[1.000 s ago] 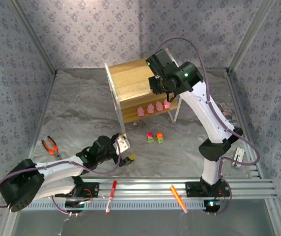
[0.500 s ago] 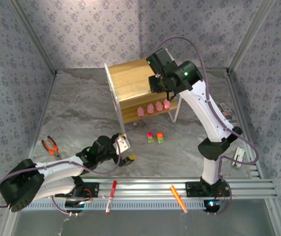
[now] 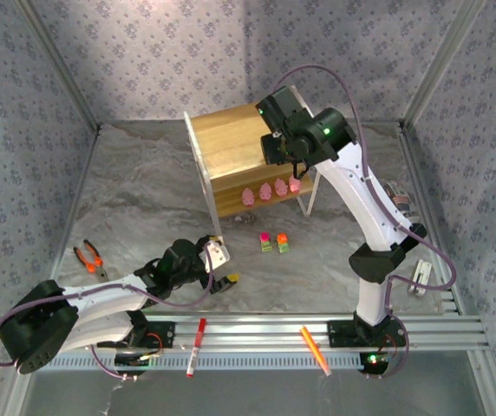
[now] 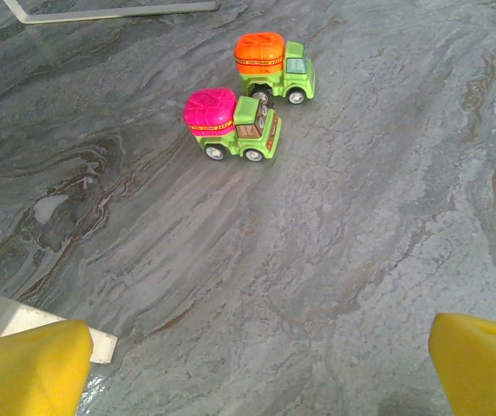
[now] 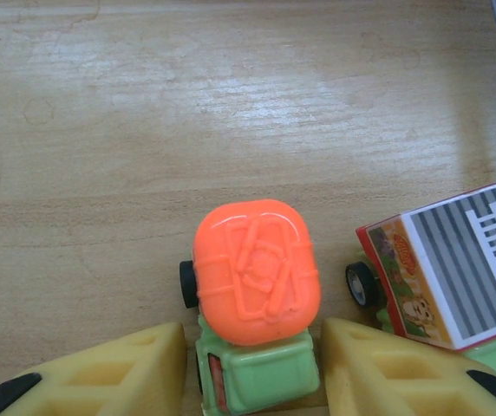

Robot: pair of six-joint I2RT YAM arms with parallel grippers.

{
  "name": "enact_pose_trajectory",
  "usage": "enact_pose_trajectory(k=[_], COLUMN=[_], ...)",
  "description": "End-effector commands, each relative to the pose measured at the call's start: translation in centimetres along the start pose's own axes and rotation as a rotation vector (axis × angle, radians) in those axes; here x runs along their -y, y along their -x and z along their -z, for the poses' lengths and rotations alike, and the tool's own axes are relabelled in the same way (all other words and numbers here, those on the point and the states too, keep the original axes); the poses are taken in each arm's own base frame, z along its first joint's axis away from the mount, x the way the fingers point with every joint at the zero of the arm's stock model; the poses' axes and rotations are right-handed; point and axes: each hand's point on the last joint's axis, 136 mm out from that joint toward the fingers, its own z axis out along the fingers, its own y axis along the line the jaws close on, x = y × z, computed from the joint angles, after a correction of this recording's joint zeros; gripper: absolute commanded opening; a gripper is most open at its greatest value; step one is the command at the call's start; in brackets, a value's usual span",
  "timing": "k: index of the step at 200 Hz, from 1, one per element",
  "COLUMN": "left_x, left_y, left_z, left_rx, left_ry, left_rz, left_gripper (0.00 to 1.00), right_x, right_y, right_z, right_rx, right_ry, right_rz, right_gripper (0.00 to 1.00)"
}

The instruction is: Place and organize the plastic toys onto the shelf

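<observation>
Your right claw (image 5: pixel 255 347) straddles the orange-topped green plastic truck (image 5: pixel 252 277) on the light wooden shelf (image 5: pixel 144 130).
You cannot tell whether its yellow fingers (image 5: pixel 101 373) pinch the cab or only flank it; a grey-topped truck (image 5: pixel 456 269) stands just beside.

Desk (image 3: pixel 144 199): grey marbled top. Orange-handled pliers (image 3: pixel 90 260) lie near its left edge. Red marker (image 3: pixel 196 347) and orange marker (image 3: pixel 314 350) rest across the aluminium rail (image 3: pixel 257 334) at the near edge, well apart, the red one on the left. Walls (image 3: pixel 144 52): grey floral pattern.
</observation>
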Motion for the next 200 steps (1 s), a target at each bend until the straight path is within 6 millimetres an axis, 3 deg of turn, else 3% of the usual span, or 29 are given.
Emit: enact_pose_trajectory(k=[1, 112, 200], left_x=[0.0, 0.0, 0.1], left_y=[1.0, 1.1, 0.9], left_z=[0.2, 0.1, 0.0], left_rx=[0.034, 0.037, 0.030], left_ry=[0.004, 0.001, -0.002], left_rz=[-0.028, -0.029, -0.028], left_gripper=[1.00, 0.99, 1.00], right_x=[0.5, 1.1, 2.1], right_y=[0.4, 0.9, 0.0], right_z=[1.7, 3.8, 8.4], right_rx=[0.034, 0.084, 0.165], right_ry=[-0.007, -0.036, -0.083], right_rz=[0.019, 0.031, 0.043], right_gripper=[0.48, 0.50, 0.51])
